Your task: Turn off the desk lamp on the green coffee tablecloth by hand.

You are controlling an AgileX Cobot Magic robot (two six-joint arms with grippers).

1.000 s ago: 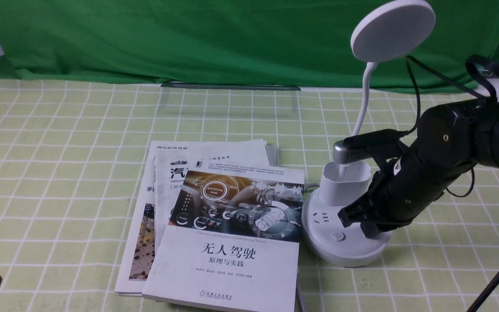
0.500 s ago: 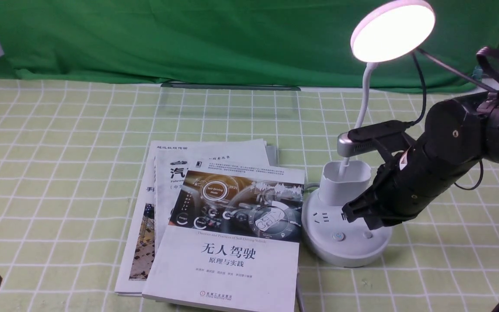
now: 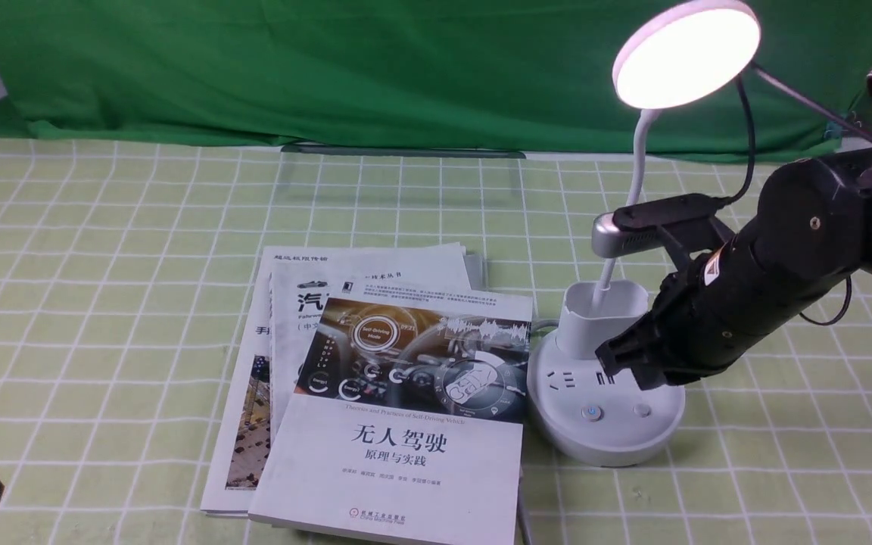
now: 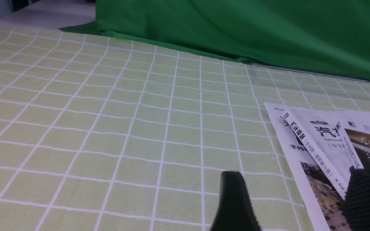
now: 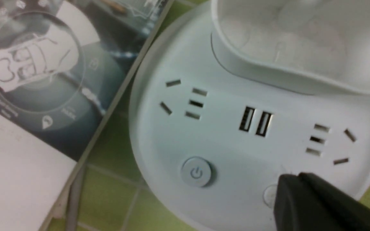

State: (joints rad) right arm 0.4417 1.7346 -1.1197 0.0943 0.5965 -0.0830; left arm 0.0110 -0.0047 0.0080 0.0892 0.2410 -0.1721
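Observation:
The white desk lamp stands at the right on the green coffee tablecloth [image 3: 103, 265]. Its disc head [image 3: 686, 54] is lit. Its round base [image 3: 557, 409] shows sockets, a power button [image 3: 592, 412] and a small round button [image 3: 641, 409]. My right gripper [image 3: 618, 362], the hand, is shut and empty, hovering just above the base. In the right wrist view its tips [image 5: 295, 183] sit right beside the small button [image 5: 269, 194], with the power button [image 5: 197, 172] apart from them. My left gripper [image 4: 297, 195] is open and empty, low over the cloth by the books' edge.
A stack of books [image 3: 398, 401] lies against the left side of the lamp base. A clear flat sheet [image 3: 402, 174] lies at the back, before the dark green backdrop [image 3: 330, 68]. The lamp's cup holder [image 3: 602, 318] stands behind my right gripper.
The lamp head was unlit one second ago and is lit now. My right gripper has lifted up off the small button.

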